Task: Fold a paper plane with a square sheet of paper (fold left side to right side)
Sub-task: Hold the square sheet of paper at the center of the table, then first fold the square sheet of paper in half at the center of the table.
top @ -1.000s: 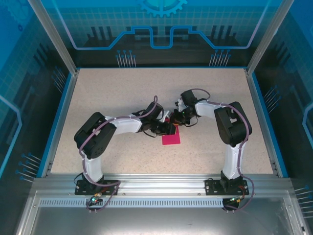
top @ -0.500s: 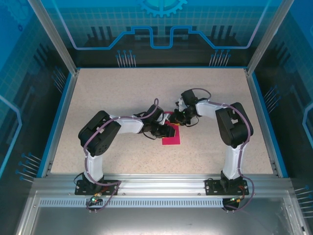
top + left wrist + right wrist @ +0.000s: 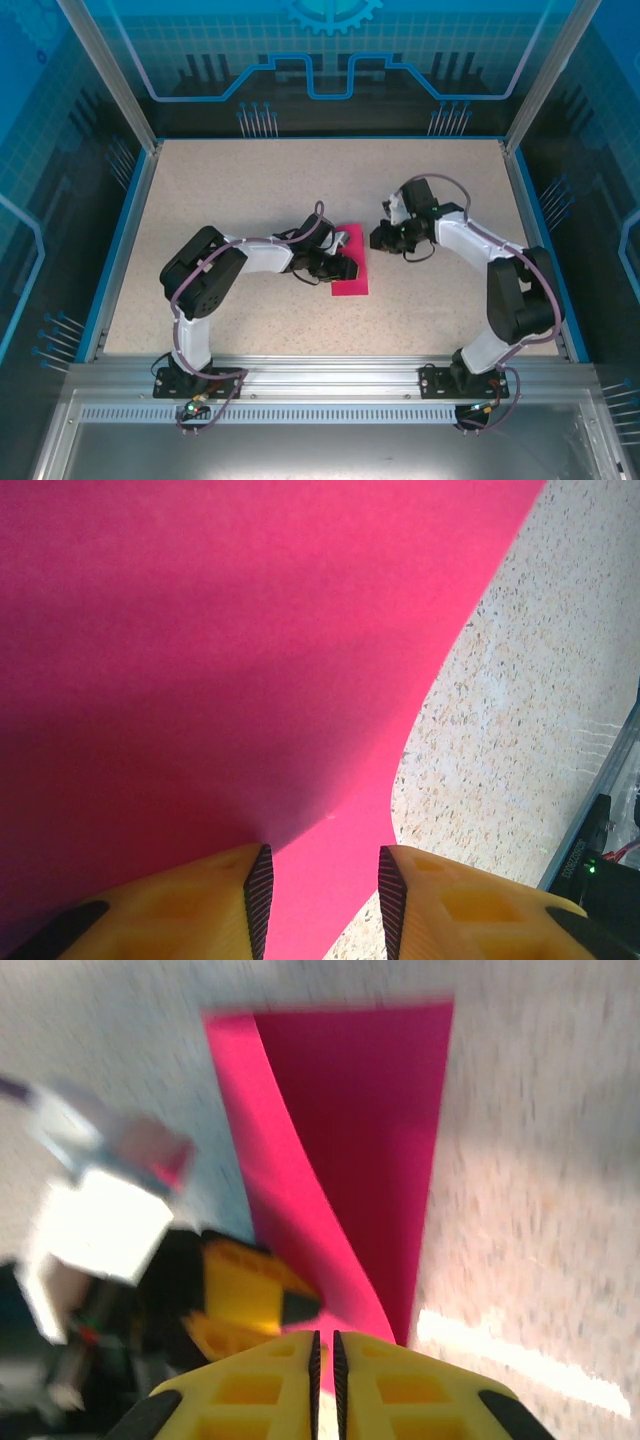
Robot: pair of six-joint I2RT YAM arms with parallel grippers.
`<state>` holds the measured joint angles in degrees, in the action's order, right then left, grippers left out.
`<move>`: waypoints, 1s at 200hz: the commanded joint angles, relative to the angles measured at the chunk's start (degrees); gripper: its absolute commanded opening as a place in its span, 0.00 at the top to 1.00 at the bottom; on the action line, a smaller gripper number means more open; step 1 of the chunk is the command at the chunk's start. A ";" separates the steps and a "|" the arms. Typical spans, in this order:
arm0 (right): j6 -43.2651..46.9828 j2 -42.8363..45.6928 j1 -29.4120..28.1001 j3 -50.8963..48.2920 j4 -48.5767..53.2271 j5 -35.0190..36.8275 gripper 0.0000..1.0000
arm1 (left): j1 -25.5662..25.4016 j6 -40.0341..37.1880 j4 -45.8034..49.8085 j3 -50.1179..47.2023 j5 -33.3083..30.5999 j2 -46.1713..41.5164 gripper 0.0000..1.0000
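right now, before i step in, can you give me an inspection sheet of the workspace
surface: speckled beige table, no spills seen
job's things: pink sheet of paper, folded in half, top flap curling up
clutter: nothing seen
grippers: left gripper over the paper, jaws apart; right gripper jaws together, right of the paper
cables: purple cable along the left arm, a like one on the right arm
surroundings: blue panel walls; metal rail at the near edge

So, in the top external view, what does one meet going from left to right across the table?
Left arm's elbow → square sheet of paper → right pincer → right arm's elbow.
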<state>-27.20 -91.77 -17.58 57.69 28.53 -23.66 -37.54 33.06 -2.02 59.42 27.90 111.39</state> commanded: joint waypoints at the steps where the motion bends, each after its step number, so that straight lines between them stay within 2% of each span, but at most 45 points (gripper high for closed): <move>1: -1.62 0.97 -3.11 -6.04 0.76 -3.09 0.88 | -0.25 0.21 2.29 -1.06 -2.15 1.19 0.62; 28: -5.03 -0.23 -5.67 -10.58 -4.32 -3.21 0.89 | -0.25 0.34 2.59 -0.64 -2.19 1.19 0.62; 78: -5.67 -6.47 -6.91 -10.39 -8.57 -3.23 0.90 | -0.33 0.47 2.90 0.06 -1.91 1.36 0.62; 148: -2.69 -9.19 -7.06 -10.01 -1.09 4.85 0.90 | 0.14 -0.66 5.60 2.59 -1.78 0.25 0.59; 200: -1.87 -9.67 -5.60 -11.51 -0.59 6.38 0.90 | 2.40 -2.71 8.29 6.70 -1.36 0.16 0.59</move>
<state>-30.26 -98.43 -23.70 48.34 23.75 -24.88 -36.29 32.49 3.53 63.31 26.81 111.39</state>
